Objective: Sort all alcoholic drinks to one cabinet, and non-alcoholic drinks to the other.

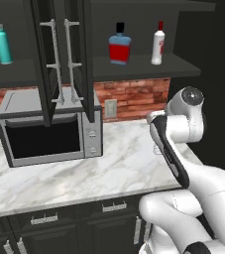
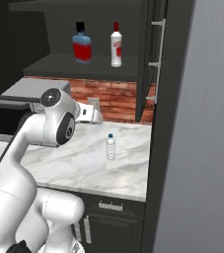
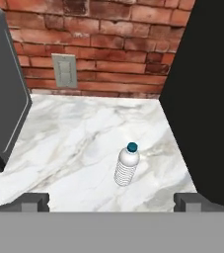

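a: where do the drinks stand?

b: the blue bottle (image 1: 119, 46) and the white bottle (image 1: 158, 43) share the shelf of the right cabinet (image 1: 148, 67), close together but apart. the teal bottle (image 1: 2, 43) is alone on the left cabinet (image 1: 12, 67) shelf. so the alcohol looks sorted, and one soft drink too.

a: and the fourth?

b: the water bottle (image 3: 127, 165) is upright on the counter (image 3: 79, 143), well right of the microwave (image 1: 49, 131), near the dark wall on the right. by my reading it belongs beside the teal one.

a: what is the gripper (image 3: 111, 201) doing?

b: its tips sit far apart at the two lower corners of the hand view, fully spread, pinching nothing. it points down and forward at the water bottle, which lies between the tips but farther off, not touching.

a: why the wide spread?

b: likely to clear the round ribbed body on approach. the doors (image 1: 67, 59) hang open over the microwave, so both shelves are reachable.

a: risk?

b: the bottle is slim and light; a nudge from one finger could tip it.
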Robot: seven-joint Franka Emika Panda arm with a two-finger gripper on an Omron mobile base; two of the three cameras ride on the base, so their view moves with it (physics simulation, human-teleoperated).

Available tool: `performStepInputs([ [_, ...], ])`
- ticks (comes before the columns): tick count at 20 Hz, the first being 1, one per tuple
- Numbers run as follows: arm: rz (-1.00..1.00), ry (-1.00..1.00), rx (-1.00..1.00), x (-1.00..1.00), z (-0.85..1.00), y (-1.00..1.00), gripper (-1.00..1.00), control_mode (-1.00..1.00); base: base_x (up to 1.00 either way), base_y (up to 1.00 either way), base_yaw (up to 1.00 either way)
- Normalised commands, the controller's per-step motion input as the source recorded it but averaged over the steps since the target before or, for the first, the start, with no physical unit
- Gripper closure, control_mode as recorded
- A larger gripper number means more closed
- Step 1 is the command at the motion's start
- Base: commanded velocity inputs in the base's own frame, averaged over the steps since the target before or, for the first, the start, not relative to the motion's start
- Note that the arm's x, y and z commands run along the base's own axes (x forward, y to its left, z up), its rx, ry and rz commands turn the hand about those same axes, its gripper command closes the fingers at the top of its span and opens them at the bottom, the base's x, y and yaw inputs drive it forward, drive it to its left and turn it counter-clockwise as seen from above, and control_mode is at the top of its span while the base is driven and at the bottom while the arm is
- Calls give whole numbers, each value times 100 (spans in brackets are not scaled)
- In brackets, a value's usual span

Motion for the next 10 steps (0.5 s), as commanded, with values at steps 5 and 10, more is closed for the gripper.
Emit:
performStepInputs([
  [5, 0, 11, 0, 14, -26, -17, -100, -100, 0, 0, 0],
  [10, 0, 6, 0, 13, -39, -18, -100, -100, 0, 0, 0],
])
